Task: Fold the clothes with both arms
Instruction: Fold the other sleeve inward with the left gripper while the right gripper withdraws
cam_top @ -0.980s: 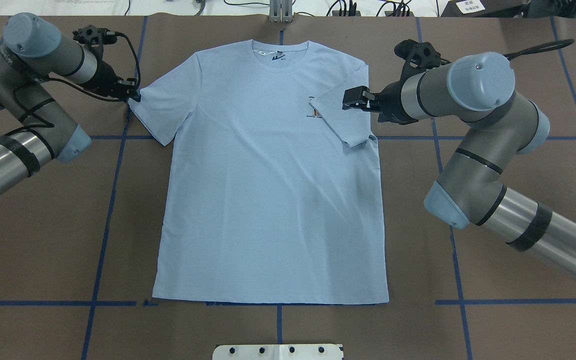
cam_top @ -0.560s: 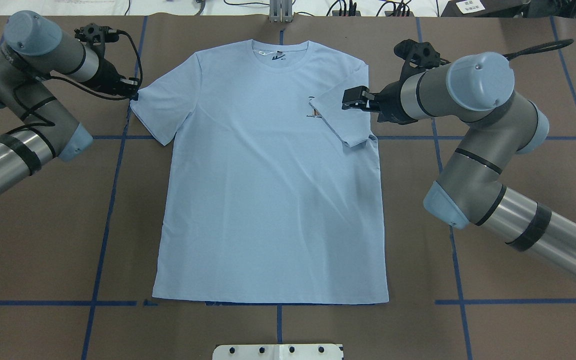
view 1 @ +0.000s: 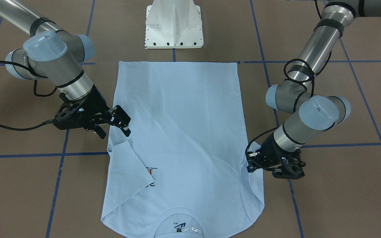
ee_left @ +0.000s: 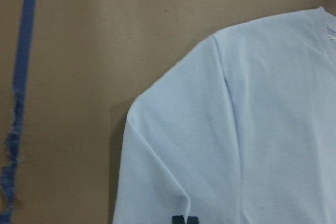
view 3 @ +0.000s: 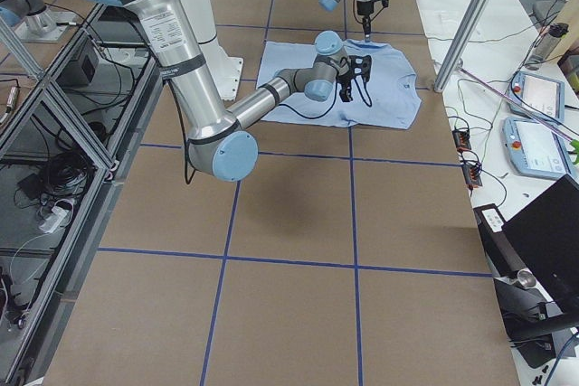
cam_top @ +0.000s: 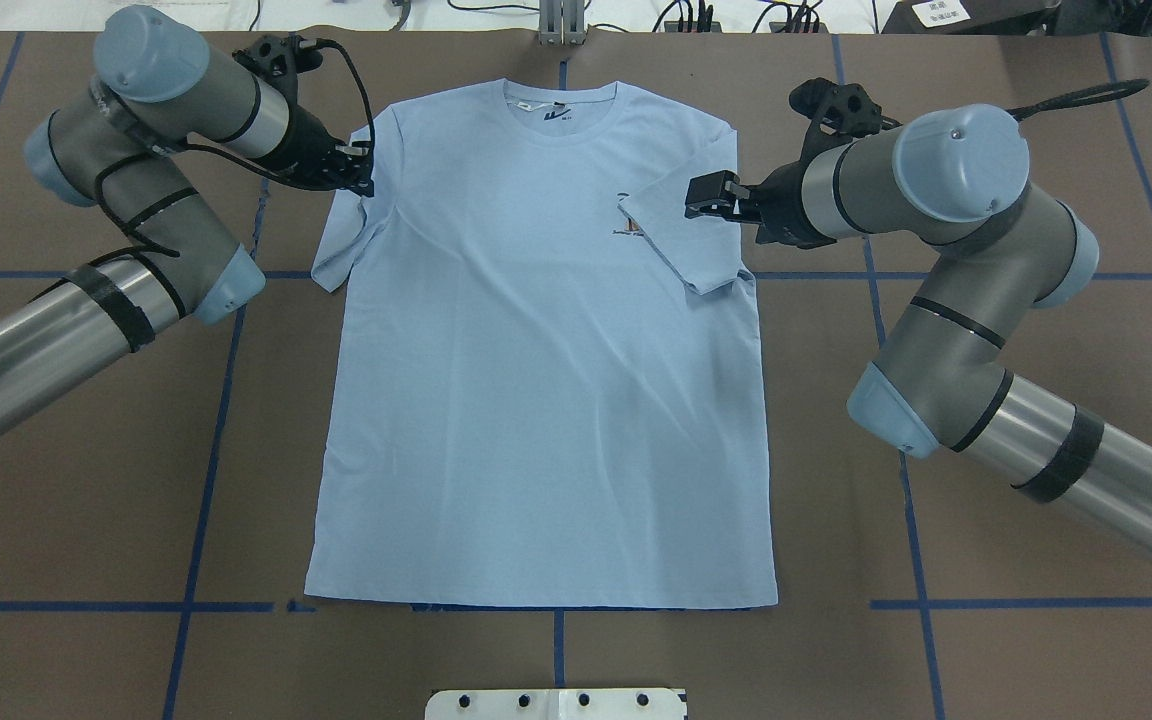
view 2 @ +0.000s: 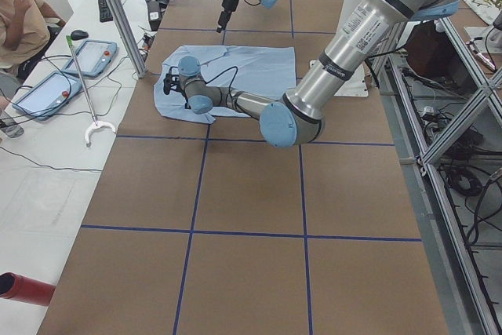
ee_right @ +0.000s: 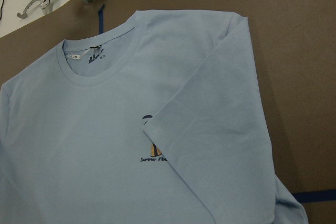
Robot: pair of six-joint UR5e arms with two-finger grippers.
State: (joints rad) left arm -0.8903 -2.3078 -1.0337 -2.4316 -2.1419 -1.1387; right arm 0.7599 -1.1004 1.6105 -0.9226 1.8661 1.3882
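The light blue t-shirt (cam_top: 536, 400) lies flat, collar at the far edge, with its dark neck label (cam_top: 556, 114) showing. On my right side the sleeve (cam_top: 681, 235) is folded in over the chest and partly covers the print (ee_right: 153, 153). Just above that sleeve's outer part my right gripper (cam_top: 701, 198) hovers open, holding nothing; its spread fingers show in the front-facing view (view 1: 117, 127). My left gripper (cam_top: 361, 183) is shut on the edge of the left sleeve (ee_left: 173, 145), which is bunched in against the shirt body. Its fingertips (ee_left: 178, 219) meet on the cloth.
The white pedestal base (view 1: 174, 26) stands at the near edge behind the hem. Blue tape lines (cam_top: 216, 400) cross the brown table cover. A metal post (view 2: 121, 17) stands at the far side, and beyond it a seated person (view 2: 23, 13) with tablets (view 2: 86, 56).
My left gripper has moved inward to the right and slightly farther away, dragging the left sleeve edge with it so the sleeve bunches against the body. The right arm has not moved.
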